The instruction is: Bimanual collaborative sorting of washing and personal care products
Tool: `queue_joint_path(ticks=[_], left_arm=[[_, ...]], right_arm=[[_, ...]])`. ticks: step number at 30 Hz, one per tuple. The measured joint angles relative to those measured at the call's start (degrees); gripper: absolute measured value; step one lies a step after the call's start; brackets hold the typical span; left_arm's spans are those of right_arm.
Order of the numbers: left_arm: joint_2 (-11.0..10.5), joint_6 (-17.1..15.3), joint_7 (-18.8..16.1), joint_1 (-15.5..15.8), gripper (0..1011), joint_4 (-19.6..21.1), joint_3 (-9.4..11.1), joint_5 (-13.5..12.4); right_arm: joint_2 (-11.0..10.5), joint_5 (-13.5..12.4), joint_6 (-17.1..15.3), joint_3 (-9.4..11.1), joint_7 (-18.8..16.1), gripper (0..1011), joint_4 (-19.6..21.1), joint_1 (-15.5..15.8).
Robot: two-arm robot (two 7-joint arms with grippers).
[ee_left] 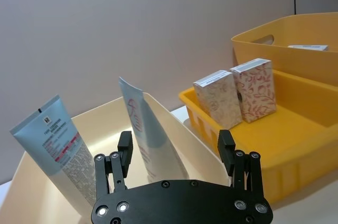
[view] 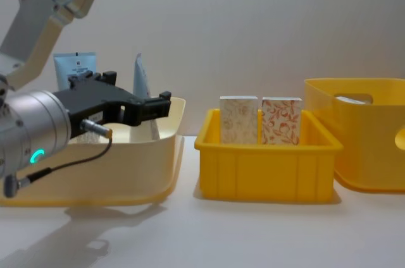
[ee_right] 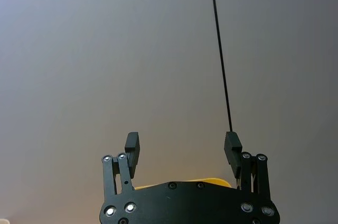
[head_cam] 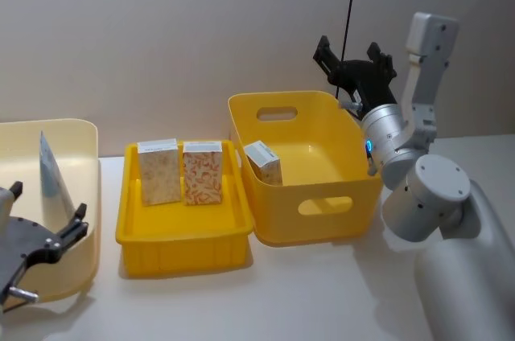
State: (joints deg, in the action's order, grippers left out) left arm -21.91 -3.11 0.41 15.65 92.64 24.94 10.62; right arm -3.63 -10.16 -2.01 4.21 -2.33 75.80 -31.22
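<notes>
Yellow plastic tray (head_cam: pixel 181 254) holds a beige floral cardboard box (head_cam: pixel 158 170) and a red-orange floral box (head_cam: pixel 202 172); left of it, left claw (ee_left: pixel 175 140) spread empty; right of it, right claw (head_cam: pixel 351 51) likewise.

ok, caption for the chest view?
Open left gripper at the pale bin with two tubes; two floral boxes upright side by side in the yellow tray.

— Can any wording be read?
— None. One squeeze tube (ee_left: pixel 55 139) carries a small dark logo, a red band and grey lines, all too fine to read. The tube beside it (ee_left: pixel 138 115) bears illegible red script.
</notes>
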Motion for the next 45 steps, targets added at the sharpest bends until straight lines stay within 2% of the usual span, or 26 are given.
queue_joint_path(ticks=[12, 21, 30, 36, 45], left_arm=[[-0.25, -1.54, 2.04, 2.84, 1004, -1.89, -1.33, 0.09], [-0.04, -2.27, 7.06, 4.88, 1003, -4.04, -1.69, 2.85], [1.24, -3.45, 12.54, 7.98, 1003, -8.36, -1.05, 5.34], [1.68, -4.48, 14.28, 9.84, 1003, -10.63, -0.57, 5.43], [1.59, -6.33, 14.62, 11.62, 1003, -12.57, -0.12, 4.09]], right_arm=[[0.18, -0.36, 1.82, 0.93, 0.1, 1001, 0.57, 0.26], [0.23, -0.47, 2.37, 1.23, 0.16, 1001, 0.79, 0.34], [0.27, -0.54, 2.69, 1.39, 0.16, 1001, 0.89, 0.38], [0.27, -0.57, 2.77, 1.42, 0.16, 1001, 0.92, 0.41], [0.27, -0.57, 2.85, 1.47, 0.15, 1001, 0.97, 0.42]])
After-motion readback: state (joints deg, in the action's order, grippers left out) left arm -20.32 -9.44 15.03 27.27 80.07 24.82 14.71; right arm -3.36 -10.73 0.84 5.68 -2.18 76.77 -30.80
